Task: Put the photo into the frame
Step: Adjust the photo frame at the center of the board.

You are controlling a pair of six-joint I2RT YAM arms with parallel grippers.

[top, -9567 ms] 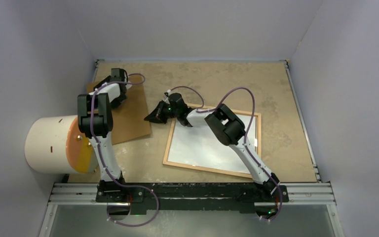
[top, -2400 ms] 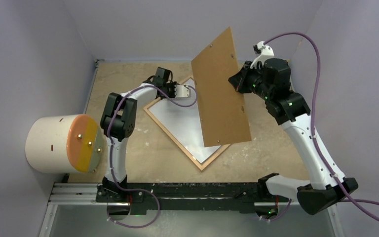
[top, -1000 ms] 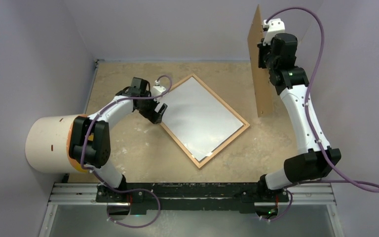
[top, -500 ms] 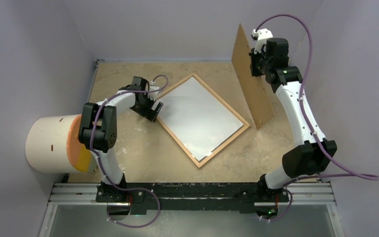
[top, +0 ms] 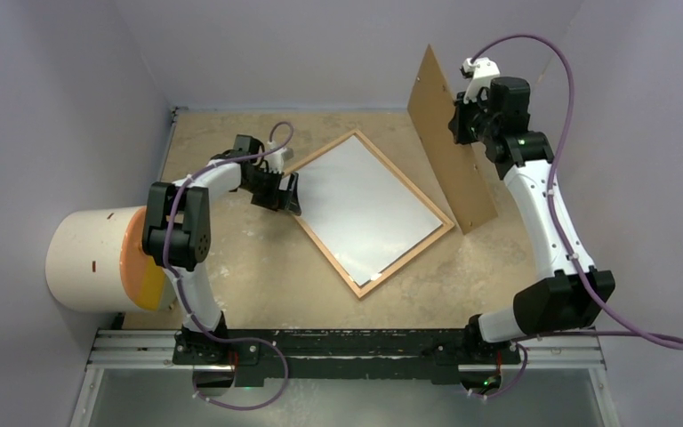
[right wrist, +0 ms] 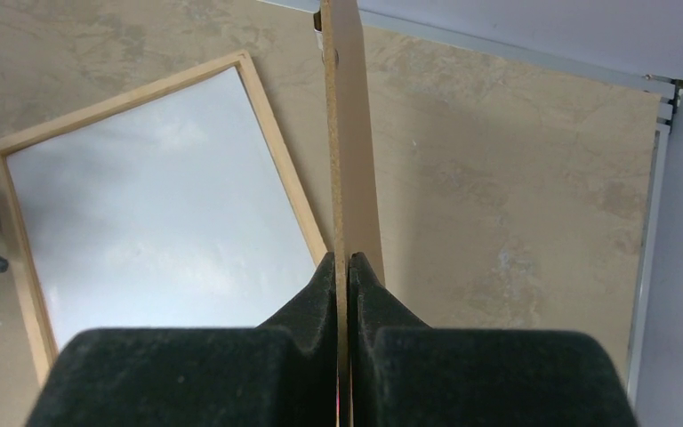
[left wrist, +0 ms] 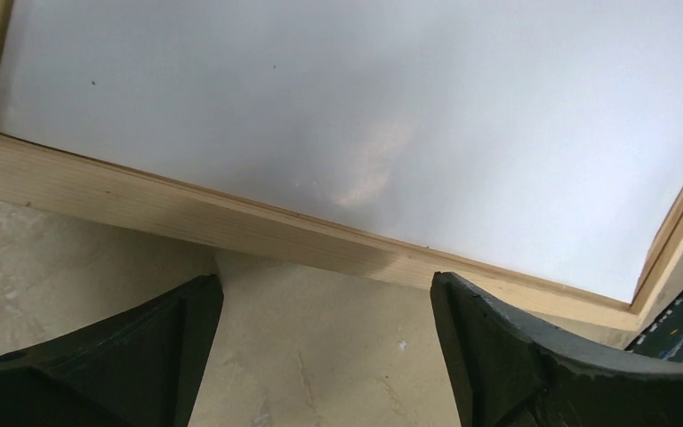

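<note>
1. While the right gripper (top: 462, 124) is clamped shut on the edge of a brown backing board (top: 445, 133), the board stands on edge at the far right of the table (top: 231, 267). It is tilted, and its lower corner is near the frame's right corner. Whether that corner touches the table cannot be told.
2. A white cylinder (top: 89, 258) with an orange round face lies on its side at the left edge, well apart from the frame.
3. The left gripper (left wrist: 325, 302) is low over bare table, with its jaws spread wide. Its fingertips (left wrist: 200, 294) are just beside the frame's near-left long side and grip nothing.
4. The frame (top: 325, 251) lies flat mid-table, turned diamond-wise. Its long axis runs from far-left to near-right, and one corner points at the arm bases.
5. The photo (top: 369, 209) lies inside the moulding with its plain white side up, edges parallel to the frame's. Nothing rests on top of it.
</note>
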